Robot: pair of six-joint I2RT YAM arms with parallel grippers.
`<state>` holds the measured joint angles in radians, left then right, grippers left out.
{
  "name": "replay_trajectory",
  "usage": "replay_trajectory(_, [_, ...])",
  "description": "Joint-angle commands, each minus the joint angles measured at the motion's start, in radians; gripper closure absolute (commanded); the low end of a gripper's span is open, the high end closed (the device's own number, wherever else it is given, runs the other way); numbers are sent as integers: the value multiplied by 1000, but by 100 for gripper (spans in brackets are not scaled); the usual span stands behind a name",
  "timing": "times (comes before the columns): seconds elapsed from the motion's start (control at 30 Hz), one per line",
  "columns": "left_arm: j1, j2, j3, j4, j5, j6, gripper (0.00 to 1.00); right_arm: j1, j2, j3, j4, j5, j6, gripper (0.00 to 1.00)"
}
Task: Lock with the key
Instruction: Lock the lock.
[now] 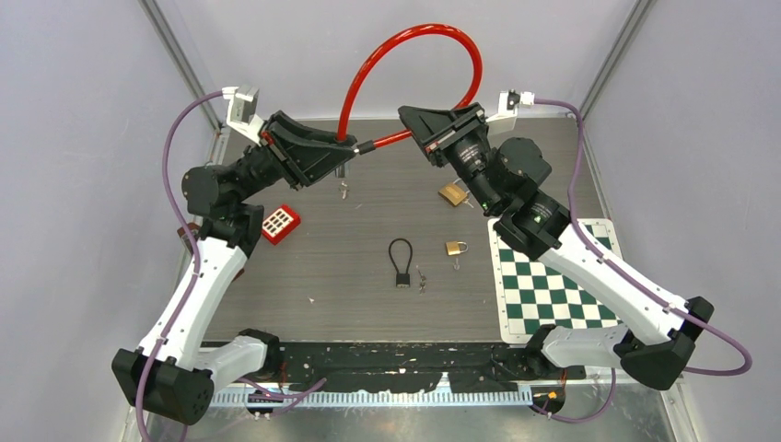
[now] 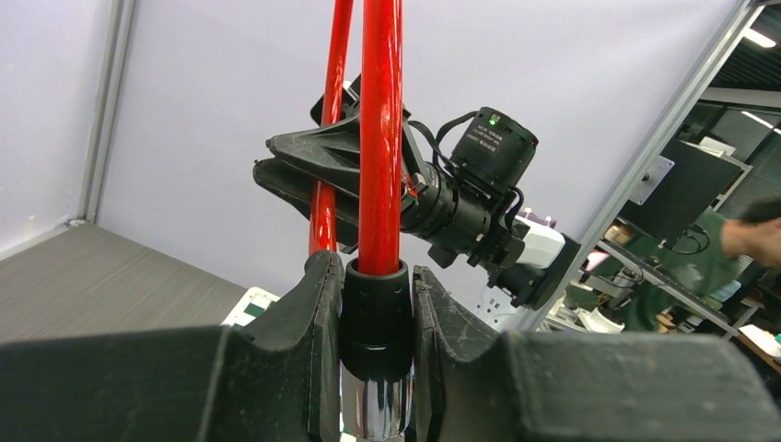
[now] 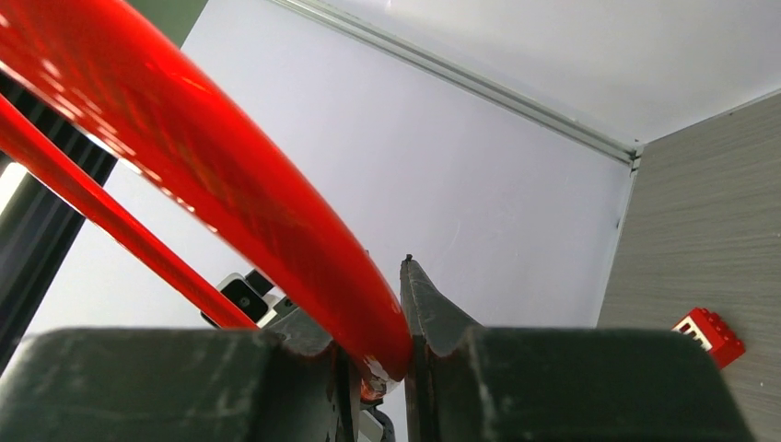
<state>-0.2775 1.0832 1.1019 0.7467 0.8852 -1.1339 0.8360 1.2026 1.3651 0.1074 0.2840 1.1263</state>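
A red cable lock (image 1: 405,37) arches high over the back of the table, held at both ends. My left gripper (image 1: 355,147) is shut on its black collar (image 2: 376,313), just above a chrome tip (image 2: 376,410); the cable (image 2: 380,138) rises straight up from the jaws. My right gripper (image 1: 410,129) is shut on the other part of the red cable (image 3: 230,184), pinched between the fingertips (image 3: 428,313). A small key bunch (image 1: 344,191) hangs from the lock below the left gripper. The lock's keyhole is hidden.
A red toy brick (image 1: 280,222) lies at the left. Two brass padlocks (image 1: 455,247) (image 1: 451,194), a black loop padlock (image 1: 401,262) and another key (image 1: 422,279) lie mid-table. A green chessboard mat (image 1: 553,285) is at the right.
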Motion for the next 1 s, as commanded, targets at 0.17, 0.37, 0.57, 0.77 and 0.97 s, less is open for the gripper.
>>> replay_trajectory(0.17, [-5, -14, -1, 29, -24, 43, 100, 5, -15, 32, 97, -42, 95, 95])
replay_trajectory(0.37, [-5, -7, 6, 12, -14, 69, 100, 1, -23, 24, 106, -53, 116, 95])
replay_trajectory(0.57, [-5, -9, 20, -32, -2, 104, 100, -19, -54, 6, 97, -31, 102, 95])
replay_trajectory(0.77, [-5, -7, 33, -40, -5, 111, 100, -27, -70, 4, 73, -33, 80, 95])
replay_trajectory(0.97, [-4, -5, 45, -48, -13, 115, 100, -28, -75, 29, 32, -46, 39, 95])
